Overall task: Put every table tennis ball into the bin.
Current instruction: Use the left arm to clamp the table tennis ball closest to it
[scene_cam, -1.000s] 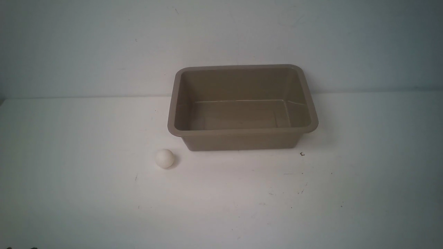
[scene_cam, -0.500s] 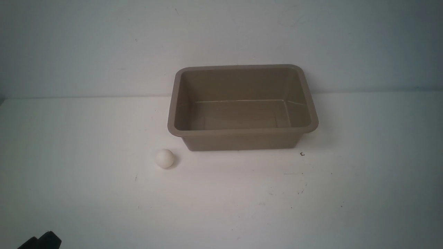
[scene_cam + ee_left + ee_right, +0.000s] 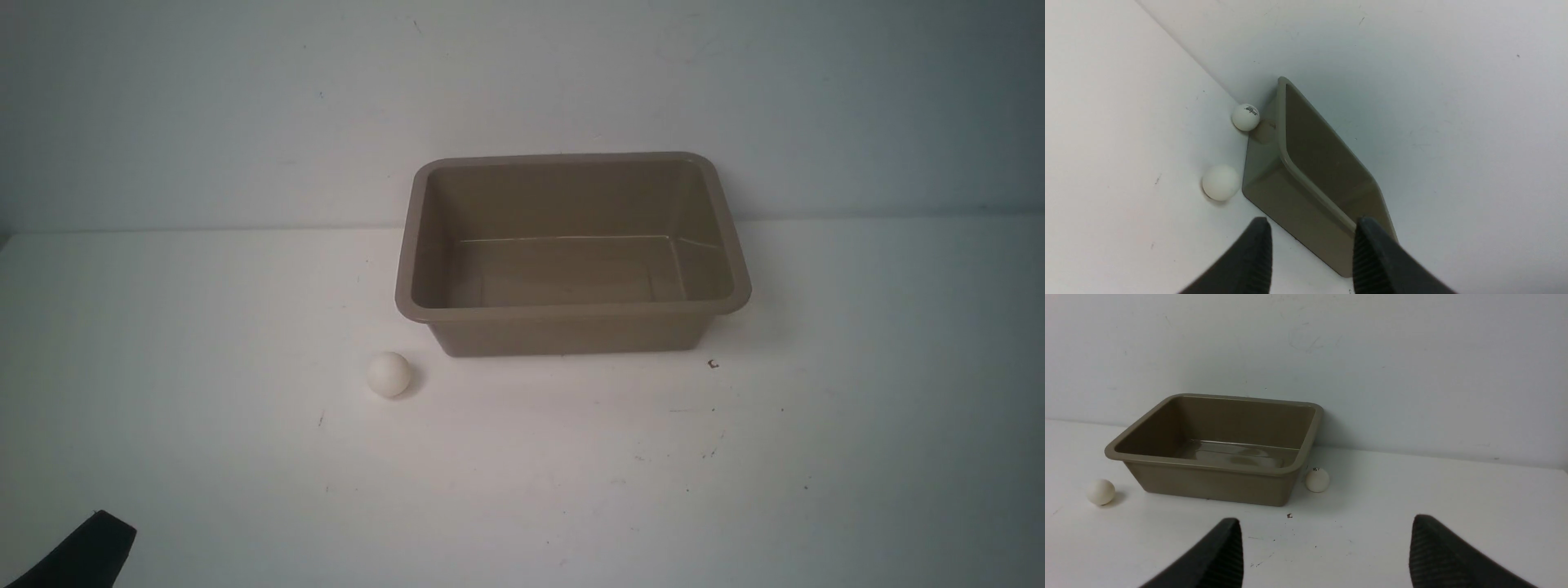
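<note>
Three balls (plain ball point(image 3: 389, 374), logo ball point(image 3: 1245, 117), marked ball point(image 3: 1317, 479)) lie beside one bin point(image 3: 571, 311); left tool point(image 3: 1312, 222) slightly parted, right tool point(image 3: 1326, 519) wide, both empty.

Noted: the left black two-fingered tool point(image 3: 1310, 223) stands narrowly parted, empty; the right black two-fingered tool point(image 3: 1327, 524) gapes wider, empty.

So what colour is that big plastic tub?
Tan-brown, glossy inside; the rectangular plastic tub shows best in the front view.

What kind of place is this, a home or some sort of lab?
Probably a robot test bench, not a home: a bare white table against a plain wall, just a tan bin and loose table tennis balls, and the left gripper in view.
</note>
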Robot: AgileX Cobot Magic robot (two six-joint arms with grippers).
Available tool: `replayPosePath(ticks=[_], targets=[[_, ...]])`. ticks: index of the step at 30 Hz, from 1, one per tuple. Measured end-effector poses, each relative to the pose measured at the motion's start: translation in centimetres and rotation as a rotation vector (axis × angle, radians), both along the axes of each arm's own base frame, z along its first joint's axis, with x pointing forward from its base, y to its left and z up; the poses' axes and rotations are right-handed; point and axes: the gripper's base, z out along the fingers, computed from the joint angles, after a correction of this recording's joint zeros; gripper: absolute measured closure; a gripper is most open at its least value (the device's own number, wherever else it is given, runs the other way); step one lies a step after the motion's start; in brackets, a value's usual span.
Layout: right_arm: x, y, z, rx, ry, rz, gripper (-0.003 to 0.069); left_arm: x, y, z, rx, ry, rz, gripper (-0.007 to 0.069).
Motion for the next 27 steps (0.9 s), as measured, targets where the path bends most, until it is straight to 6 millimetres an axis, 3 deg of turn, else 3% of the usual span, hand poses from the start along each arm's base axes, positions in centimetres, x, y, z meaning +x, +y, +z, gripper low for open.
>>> replayPosePath(ticks=[7, 15, 22, 27], targets=[[0.0, 0.0, 0.1, -0.003, -0.017, -0.003, 0.0165, 0.0, -0.2, 0.0, -0.026, 0.001, -0.016, 0.0367], [0.0, 0.0, 0.2, 0.005, -0.019, 0.002, 0.0165, -0.4, -1.3, 0.0, 0.248, -0.054, -0.156, 0.0272], [0.0, 0.0, 0.2, 0.003, -0.02, 0.003, 0.0165, -1.5, -2.2, 4.0, 0.546, -0.257, -0.25, 0.0195], [0.0, 0.0, 0.2, 0.004, -0.021, 0.004, 0.0165, -0.5, -2.2, 5.5, 0.693, -0.162, -0.298, 0.0194]])
